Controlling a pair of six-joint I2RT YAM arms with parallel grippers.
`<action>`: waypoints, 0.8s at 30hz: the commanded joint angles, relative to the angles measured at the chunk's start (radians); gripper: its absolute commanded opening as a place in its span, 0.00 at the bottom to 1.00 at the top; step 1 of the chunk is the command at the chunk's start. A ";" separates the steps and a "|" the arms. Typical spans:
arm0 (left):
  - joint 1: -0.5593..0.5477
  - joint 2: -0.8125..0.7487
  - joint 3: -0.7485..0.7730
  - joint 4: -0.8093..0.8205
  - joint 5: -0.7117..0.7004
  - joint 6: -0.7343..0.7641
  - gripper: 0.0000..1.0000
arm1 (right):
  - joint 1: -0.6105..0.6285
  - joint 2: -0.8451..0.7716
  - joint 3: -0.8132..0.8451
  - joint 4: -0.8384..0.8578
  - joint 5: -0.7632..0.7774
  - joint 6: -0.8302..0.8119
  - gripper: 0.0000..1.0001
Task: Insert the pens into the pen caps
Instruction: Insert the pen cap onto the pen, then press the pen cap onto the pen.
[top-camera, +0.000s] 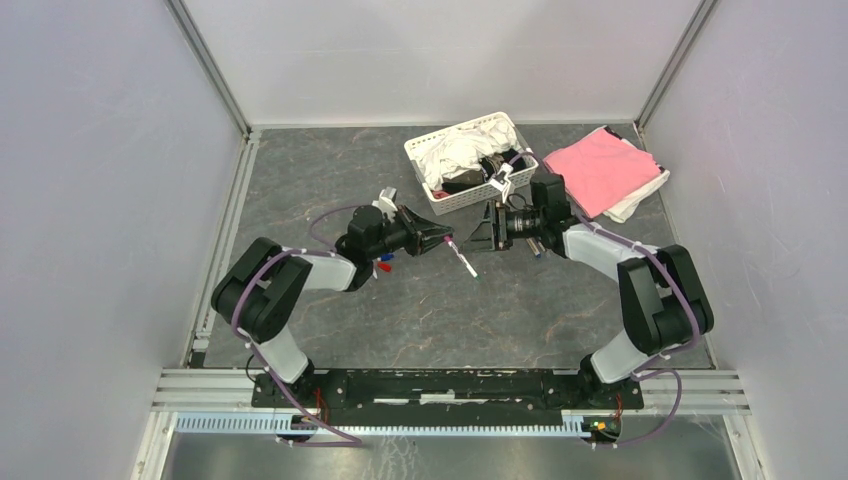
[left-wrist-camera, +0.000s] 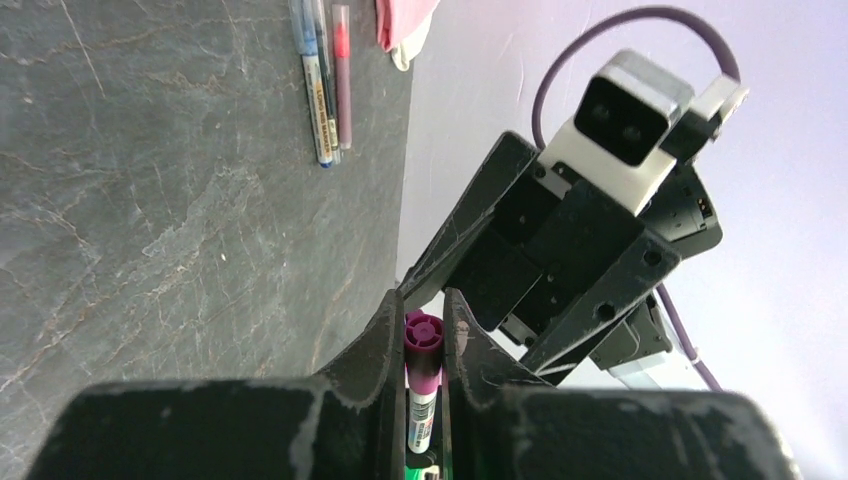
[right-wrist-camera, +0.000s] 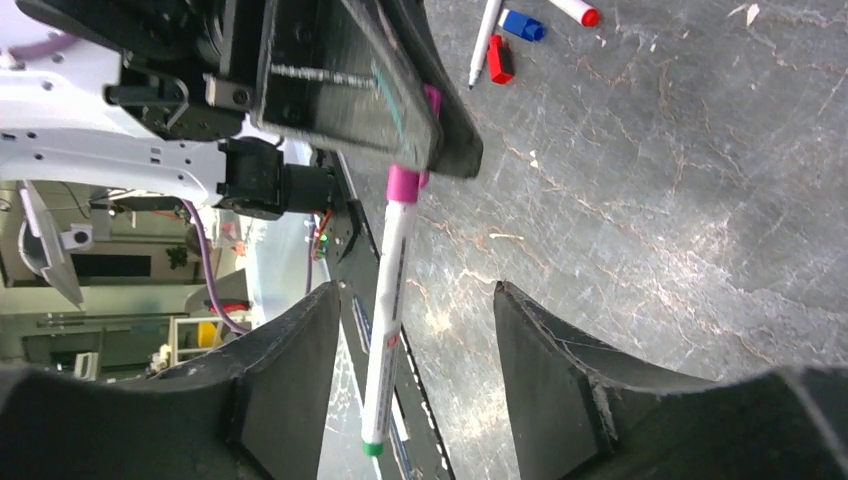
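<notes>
Left end effector (left-wrist-camera: 425, 308) is pressed together on a white-barrelled pen (left-wrist-camera: 421, 415), pinched at its magenta cap (left-wrist-camera: 423, 340). In the left wrist view the cap's end is seen poking out between the fingertips. Right end effector (right-wrist-camera: 415, 300) is spread. Only its own wrist view shows that the pen's barrel lies between the two fingers with a gap on either side; the free end is tipped green. From above, the two end effectors are seen facing each other over the middle of the table (top-camera: 420, 320), with the pen sticking out between them.

Beyond the held pen, only the right wrist view clearly shows a red cap (right-wrist-camera: 500, 60), a blue cap (right-wrist-camera: 523, 25), a bare-tipped white pen (right-wrist-camera: 486, 35) and a red-ended white pen (right-wrist-camera: 575, 10) lying close together on the table.

Only the left wrist view shows a blue-printed pen (left-wrist-camera: 315, 100) and a pinkish pen (left-wrist-camera: 342, 85) lying side by side.

Farthest off, in the top view, a white basket (top-camera: 455, 195) of cloths is seen, with a pink cloth (top-camera: 600, 170) to its right.
</notes>
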 joint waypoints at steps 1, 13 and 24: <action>0.019 -0.039 0.043 -0.008 0.019 0.046 0.02 | 0.011 -0.070 -0.012 -0.105 -0.001 -0.125 0.64; 0.023 -0.087 0.111 -0.049 0.017 0.147 0.02 | 0.066 -0.140 -0.077 -0.103 0.018 -0.127 0.40; -0.086 -0.138 0.156 -0.135 0.155 0.362 0.02 | 0.071 -0.142 -0.002 0.101 -0.008 -0.022 0.00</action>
